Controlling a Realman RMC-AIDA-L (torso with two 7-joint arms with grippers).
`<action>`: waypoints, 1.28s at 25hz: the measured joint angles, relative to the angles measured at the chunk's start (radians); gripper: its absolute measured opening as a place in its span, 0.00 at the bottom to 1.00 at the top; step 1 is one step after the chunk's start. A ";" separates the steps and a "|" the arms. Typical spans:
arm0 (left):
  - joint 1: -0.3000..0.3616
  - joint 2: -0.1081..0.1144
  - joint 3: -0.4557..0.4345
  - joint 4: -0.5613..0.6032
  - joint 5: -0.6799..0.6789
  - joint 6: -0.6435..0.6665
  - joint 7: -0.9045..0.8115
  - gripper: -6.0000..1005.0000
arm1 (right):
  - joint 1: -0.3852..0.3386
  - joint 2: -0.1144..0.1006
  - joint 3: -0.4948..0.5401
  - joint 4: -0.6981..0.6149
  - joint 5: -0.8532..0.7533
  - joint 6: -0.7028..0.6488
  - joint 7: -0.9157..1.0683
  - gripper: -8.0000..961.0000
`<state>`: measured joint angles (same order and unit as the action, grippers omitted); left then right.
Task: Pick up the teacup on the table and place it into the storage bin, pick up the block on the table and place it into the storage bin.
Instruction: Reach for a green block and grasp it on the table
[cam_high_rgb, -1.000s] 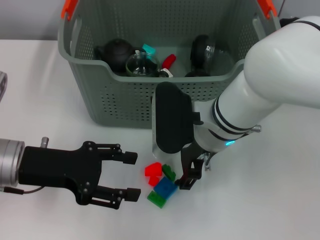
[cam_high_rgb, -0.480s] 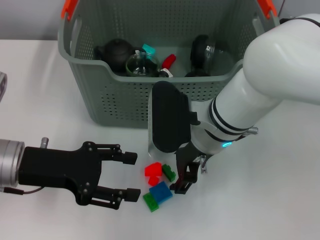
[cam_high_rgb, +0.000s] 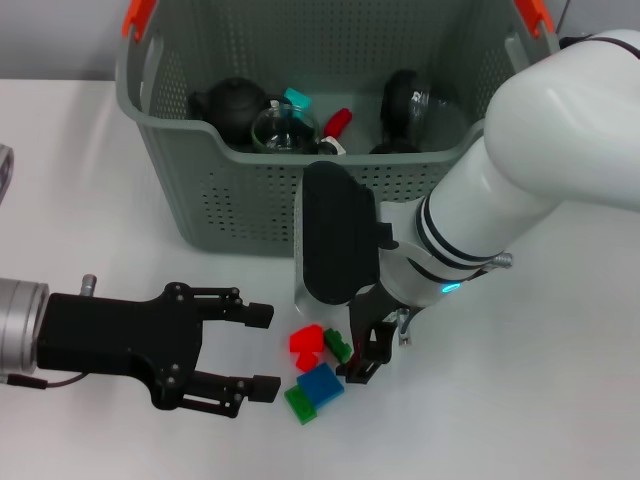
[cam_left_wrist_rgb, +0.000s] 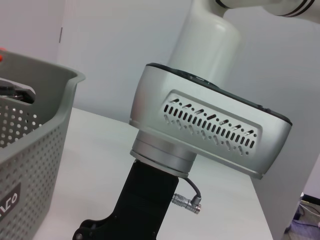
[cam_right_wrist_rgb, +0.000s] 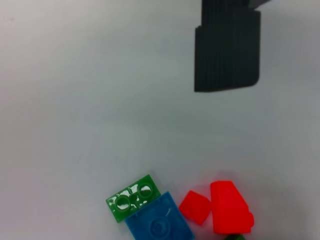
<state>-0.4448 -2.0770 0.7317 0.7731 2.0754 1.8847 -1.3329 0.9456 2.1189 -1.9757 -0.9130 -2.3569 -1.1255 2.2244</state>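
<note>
Just in front of the storage bin (cam_high_rgb: 200, 215), the right tool (cam_high_rgb: 362, 352) is down at the white worktop (cam_high_rgb: 520, 400), its dark fingers right beside the cluster of blocks (cam_high_rgb: 318, 367), seemingly touching its right edge; whether they stand apart or together I cannot tell, since the wrist hides most of them from the head view and the right wrist view shows only one dark finger (cam_right_wrist_rgb: 227, 47) over bare worktop, well apart from the pieces. The cluster is a blue block (cam_high_rgb: 321, 384), a green plate (cam_high_rgb: 299, 404) against it, a red block (cam_high_rgb: 306, 345) and a darker green piece (cam_high_rgb: 338, 345) nearest the fingers. The left tool (cam_high_rgb: 262, 352) hovers low on the other side of the cluster, its jaws wide apart and holding nothing. No teacup is on the worktop; the bin already holds a dark teapot (cam_high_rgb: 232, 108), a glass vessel (cam_high_rgb: 283, 130) and other dark ware, so the teacup step looks finished and the block step is in hand. The next move probably calls for centring the fingers on one block, closing firmly, then lifting clear of the bin's front wall before carrying it in.
</note>
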 joint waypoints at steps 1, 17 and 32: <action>0.000 0.000 0.000 0.000 0.000 -0.001 0.000 0.81 | 0.000 0.000 0.000 0.003 0.000 0.002 0.000 0.94; -0.003 0.000 0.000 0.000 0.000 -0.003 0.000 0.81 | 0.009 0.003 -0.021 0.020 0.001 0.016 -0.005 0.62; -0.003 0.000 0.000 0.000 0.000 -0.002 0.000 0.81 | 0.022 0.005 -0.043 0.014 0.009 0.021 -0.005 0.60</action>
<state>-0.4479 -2.0770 0.7317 0.7731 2.0755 1.8822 -1.3330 0.9679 2.1240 -2.0187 -0.8994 -2.3479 -1.1041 2.2191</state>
